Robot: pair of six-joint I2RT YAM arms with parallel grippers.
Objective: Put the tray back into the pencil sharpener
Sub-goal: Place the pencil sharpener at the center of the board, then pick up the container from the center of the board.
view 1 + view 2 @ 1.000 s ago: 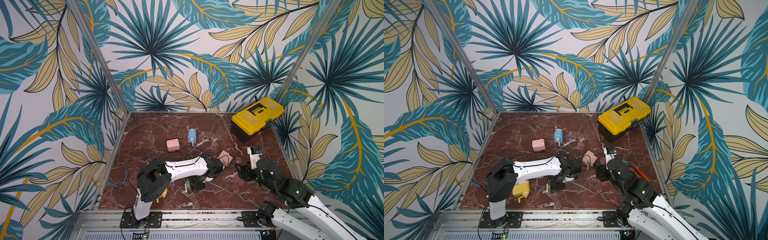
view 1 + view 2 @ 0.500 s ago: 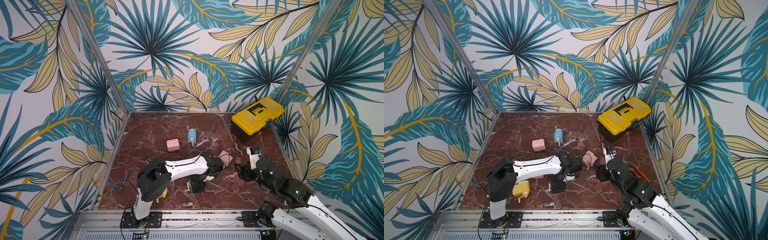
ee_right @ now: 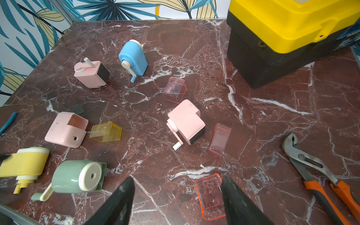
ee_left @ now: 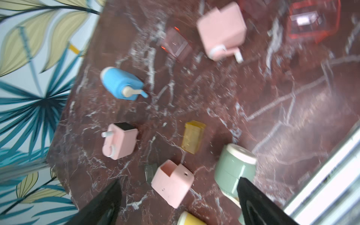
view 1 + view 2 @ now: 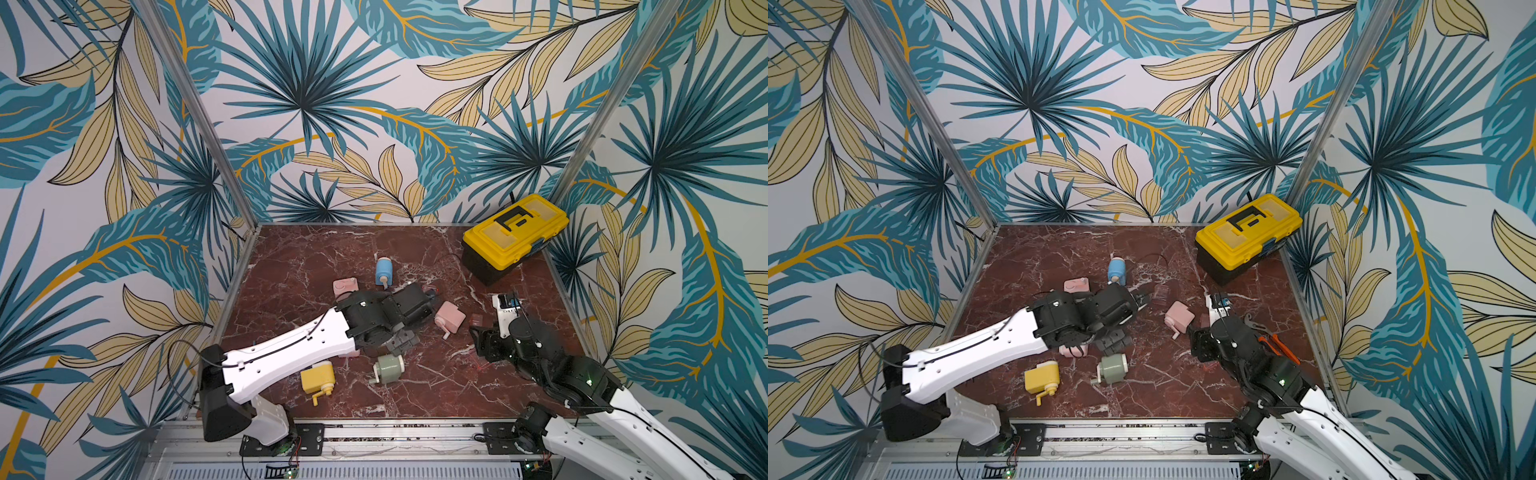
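Observation:
Several crank pencil sharpeners and loose clear trays lie on the marble table (image 3: 272, 116). A pink sharpener (image 4: 172, 186) with an empty slot sits between the fingers of my open left gripper (image 4: 179, 182), untouched. A yellow tray (image 4: 192, 137) lies just beyond it, and the green sharpener (image 4: 234, 169) lies by one finger. My right gripper (image 3: 177, 181) is open over the table, with an orange-rimmed tray (image 3: 210, 196) lying flat beside one finger. A pink tray (image 3: 220, 139) rests next to another pink sharpener (image 3: 186, 121). A third clear tray (image 3: 175, 91) lies farther off.
A yellow and black toolbox (image 5: 513, 237) stands at the back right. Orange-handled pliers (image 3: 311, 167) lie at the right edge. A blue sharpener (image 5: 384, 270), a yellow sharpener (image 5: 318, 376) and a pink sharpener with a dark tray (image 3: 90, 74) are scattered about the left half.
My left gripper has opened wide and drawn up and back from the green sharpener, which now shows in the top views. The right arm has barely moved.

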